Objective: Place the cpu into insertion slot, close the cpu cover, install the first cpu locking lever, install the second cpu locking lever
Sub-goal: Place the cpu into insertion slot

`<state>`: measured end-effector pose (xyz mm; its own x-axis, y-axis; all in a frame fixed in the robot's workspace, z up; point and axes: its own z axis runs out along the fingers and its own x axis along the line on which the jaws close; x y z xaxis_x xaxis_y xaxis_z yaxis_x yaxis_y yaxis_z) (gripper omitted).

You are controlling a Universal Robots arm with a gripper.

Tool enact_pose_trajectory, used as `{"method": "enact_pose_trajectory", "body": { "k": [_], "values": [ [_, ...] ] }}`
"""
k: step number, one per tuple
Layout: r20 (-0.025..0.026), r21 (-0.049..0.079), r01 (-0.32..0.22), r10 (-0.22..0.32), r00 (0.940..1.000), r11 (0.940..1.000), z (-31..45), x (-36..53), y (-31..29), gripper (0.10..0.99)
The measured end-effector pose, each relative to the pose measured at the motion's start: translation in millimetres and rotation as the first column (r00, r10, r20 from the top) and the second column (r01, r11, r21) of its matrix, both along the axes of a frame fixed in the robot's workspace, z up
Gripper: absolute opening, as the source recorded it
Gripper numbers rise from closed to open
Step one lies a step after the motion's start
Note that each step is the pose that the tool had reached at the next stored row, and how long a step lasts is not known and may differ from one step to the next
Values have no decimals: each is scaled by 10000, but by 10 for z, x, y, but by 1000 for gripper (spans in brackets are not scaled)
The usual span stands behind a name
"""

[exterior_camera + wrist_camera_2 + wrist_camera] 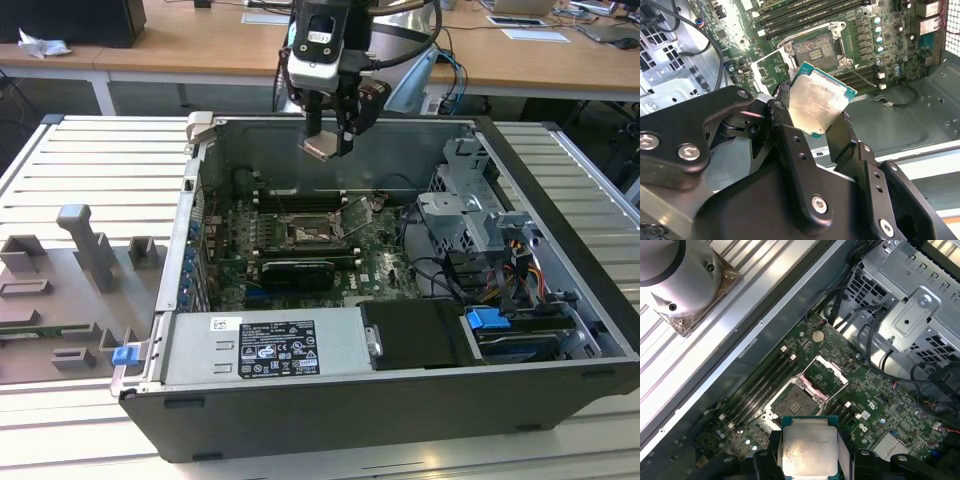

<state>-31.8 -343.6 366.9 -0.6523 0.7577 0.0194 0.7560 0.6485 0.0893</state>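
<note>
We see the gripper [329,140] pinching the cpu [325,148] by two opposite edges, in the upper middle of the exterior view. The cpu is a small flat square. Its top is pale silver-beige metal with shiny, scuffed patches. In the second wrist view a thin green edge runs round it.

The cpu hangs tilted in the air over the open computer case [400,150], well apart from the insertion slot [305,232] below. The insertion slot is a dark square with a silver rim, set in the green motherboard [380,262] near the middle of the frame. The cpu cover [357,213] stands flipped up on the slot's side toward the exterior view's right. Long black memory slots [300,196] lie just behind the slot.

The case lies on its side on a grey table [90,160] made of metal slats. Grey holders [85,240] sit at the exterior view's left. Wooden desks [200,55] run across the top of the frame.
</note>
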Motion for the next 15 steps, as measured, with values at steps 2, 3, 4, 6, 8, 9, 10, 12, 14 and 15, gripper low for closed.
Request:
{"method": "enact_pose_trajectory", "body": {
  "k": [2,3,4,6,8,9,10,12,14,15],
  "values": [
    [0,0,172,-172,9999,9999,-1,0,0,533],
    [0,0,269,-269,9996,9996,-2,0,0,533],
    [0,0,339,-339,9994,9994,-3,0,0,533],
    [0,0,515,-515,9987,9987,-4,0,0,533],
    [1,0,709,-709,9975,9975,-8,0,0,533],
    [0,1,881,-881,9961,9961,-11,0,0,533],
    [1,-1,1020,-1020,9948,9948,-14,0,0,533],
    [0,-1,1298,-1298,9915,9915,-20,0,0,533],
    [-1,-2,1578,-1578,9875,9875,-24,0,0,533],
    [-2,-2,1709,-1709,9853,9853,-27,0,0,533]
  ]
}}
